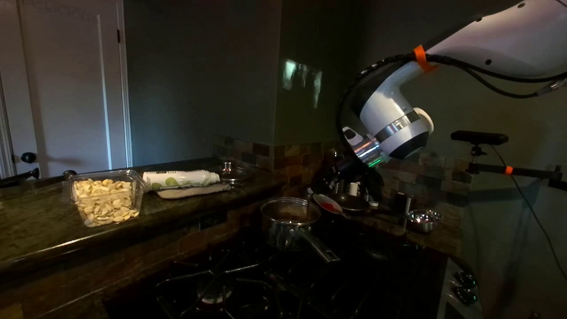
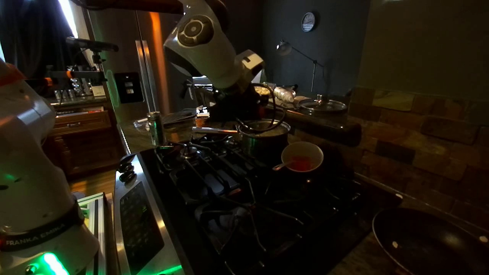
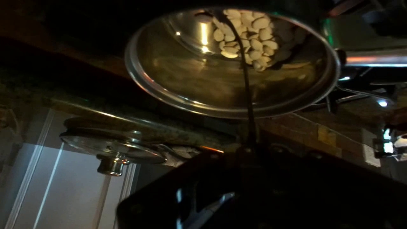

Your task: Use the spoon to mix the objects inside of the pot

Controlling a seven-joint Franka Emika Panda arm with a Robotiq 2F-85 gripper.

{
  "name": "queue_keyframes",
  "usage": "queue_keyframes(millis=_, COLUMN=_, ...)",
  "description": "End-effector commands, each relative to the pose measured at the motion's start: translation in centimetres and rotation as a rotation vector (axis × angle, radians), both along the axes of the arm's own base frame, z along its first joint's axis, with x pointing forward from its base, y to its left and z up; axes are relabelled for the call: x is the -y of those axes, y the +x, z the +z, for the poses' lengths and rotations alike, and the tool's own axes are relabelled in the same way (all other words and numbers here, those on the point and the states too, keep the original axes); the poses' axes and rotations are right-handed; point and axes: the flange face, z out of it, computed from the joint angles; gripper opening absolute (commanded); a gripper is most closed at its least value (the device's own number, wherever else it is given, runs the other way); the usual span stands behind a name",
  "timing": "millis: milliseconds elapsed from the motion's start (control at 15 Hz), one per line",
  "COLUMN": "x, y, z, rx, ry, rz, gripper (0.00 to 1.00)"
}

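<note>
The steel pot [image 1: 283,230] stands upright on the stove [image 2: 313,236]. Just above the pot's rim, the gripper [image 3: 251,148] pinches the handle of 1 thin spoon [image 3: 246,76], which slants over the rim and down inside the pot. The spoon's lower end lies among or right beside the pale pieces [image 3: 257,44] clustered on the pot's floor; which, I cannot tell. A bowl [image 2: 303,149] sits just beside the pot, and a glass lid [image 2: 323,107] rests near the pot on the counter [image 1: 35,226]. Well apart from the pot are a clear tub [image 1: 139,195] of similar pieces and 1 dark frying pan [image 2: 424,240].
</note>
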Motion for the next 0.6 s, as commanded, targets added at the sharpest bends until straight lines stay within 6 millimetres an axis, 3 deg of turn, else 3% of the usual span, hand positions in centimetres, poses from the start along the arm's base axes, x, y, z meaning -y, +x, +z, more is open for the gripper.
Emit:
queue_keyframes(millis=0, x=-1.5, y=-0.9, z=-0.5, rx=-0.134, ry=0.121, rz=0.064, gripper=0.01)
queue_keyframes(millis=333, x=-4.5, y=0.0, z=-1.2, rx=-0.282, ry=0.326, rz=0.130, gripper=0.01)
queue_keyframes(millis=533, x=-6.1, y=1.0, z=-0.9, rx=-0.263, ry=0.445, rz=0.094, gripper=0.01)
